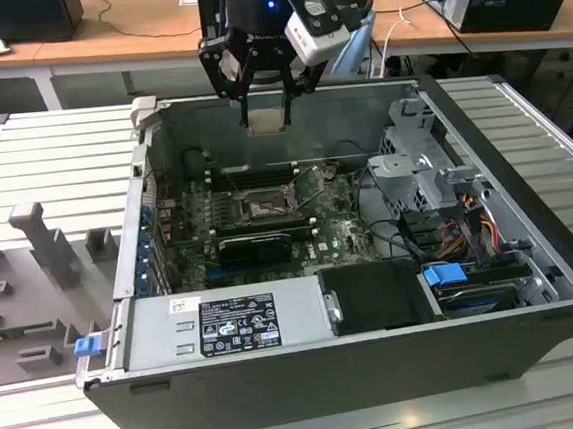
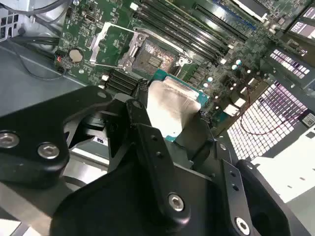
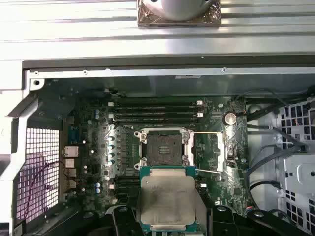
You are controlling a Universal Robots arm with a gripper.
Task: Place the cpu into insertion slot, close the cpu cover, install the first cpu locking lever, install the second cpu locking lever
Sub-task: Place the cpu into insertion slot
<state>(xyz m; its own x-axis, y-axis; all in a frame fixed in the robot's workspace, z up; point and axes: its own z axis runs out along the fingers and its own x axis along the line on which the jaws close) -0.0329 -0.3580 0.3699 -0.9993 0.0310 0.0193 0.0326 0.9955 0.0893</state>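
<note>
Gripper clamps cpu, hiding its side edges; insertion slot bare, cpu cover flipped open.

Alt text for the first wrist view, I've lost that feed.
The gripper holds the cpu over the green board, not yet in the empty insertion slot. The cpu cover is swung open beside the slot.
</note>
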